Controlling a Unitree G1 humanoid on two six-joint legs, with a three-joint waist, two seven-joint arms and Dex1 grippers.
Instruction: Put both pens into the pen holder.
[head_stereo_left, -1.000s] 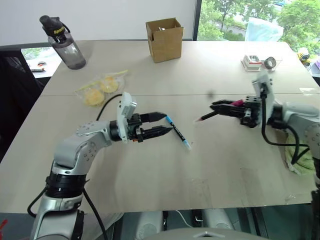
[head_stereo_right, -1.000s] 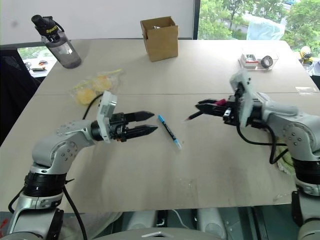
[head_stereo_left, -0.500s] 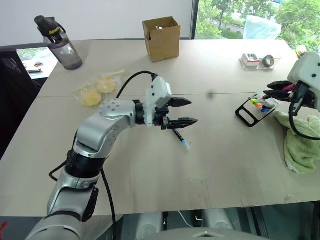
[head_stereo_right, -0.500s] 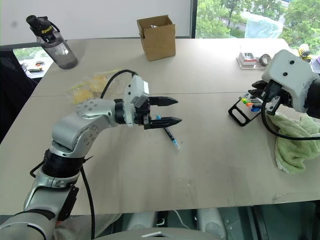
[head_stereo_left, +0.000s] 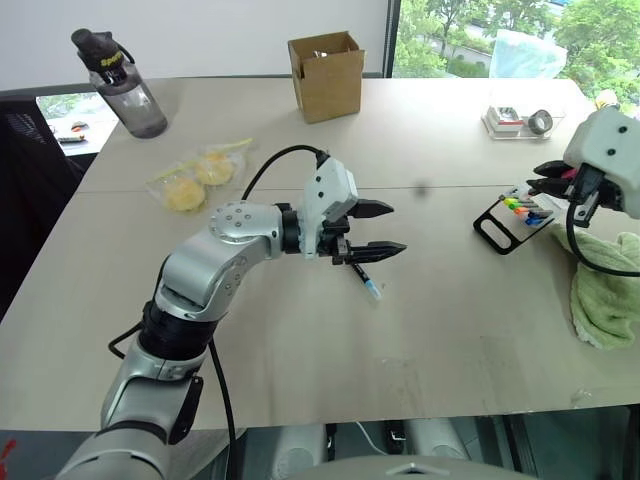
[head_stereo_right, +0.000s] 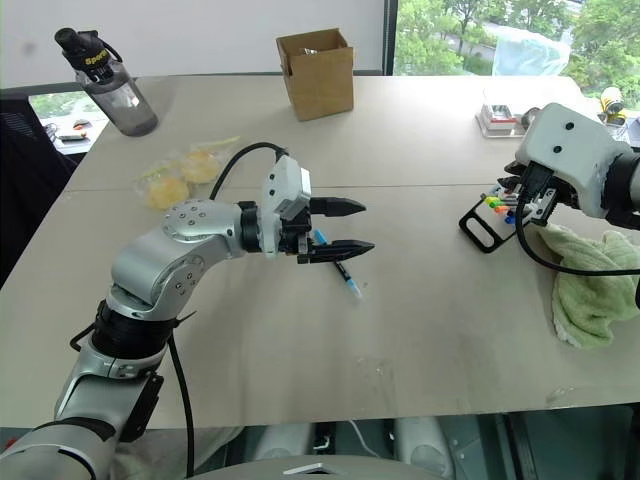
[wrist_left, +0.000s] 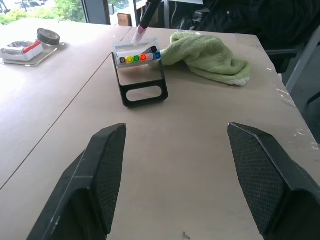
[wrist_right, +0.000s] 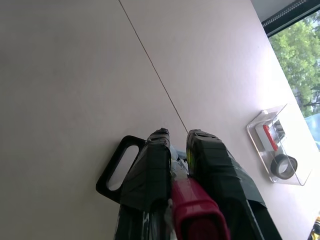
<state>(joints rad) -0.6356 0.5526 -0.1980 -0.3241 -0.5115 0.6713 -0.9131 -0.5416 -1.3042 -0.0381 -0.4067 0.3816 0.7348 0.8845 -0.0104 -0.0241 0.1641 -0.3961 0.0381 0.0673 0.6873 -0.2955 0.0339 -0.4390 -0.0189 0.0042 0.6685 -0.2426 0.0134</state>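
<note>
Presently catalogued on the pale beige desk (head_stereo_left: 300, 340): a small black frame-like pen holder (head_stereo_left: 512, 214) with a looped black handle and a clear compartment, lying on the desk's right side just beside a crumpled light-green towel (head_stereo_left: 603, 290); its clear part holds a row of markers with yellow, green, orange, red and blue tips. Further back stand an open brown cardboard box (head_stereo_left: 327, 76), its contents not readable, and a clear plastic tray (head_stereo_left: 516, 120) holding a tape roll and a red-and-white item. A dark smoky drinking bottle (head_stereo_left: 122, 84) with a black lid stands at the far left; a clear bag of yellow items (head_stereo_left: 196, 176) lies nearer the middle. Pens: one thin black-barrelled pen with light-blue ends (head_stereo_left: 364, 279) lies flat on the desk at centre, slanted. The other, a black-barrelled pen with a pink cap end (wrist_right: 195, 212), is clamped between the closed fingers of the right pincer (head_stereo_left: 548, 178), its tip touching the clear part of the holder. Left pincer (head_stereo_left: 388, 228): jaws spread wide, empty, held level just above the blue-ended pen, pointing towards the holder.
</note>
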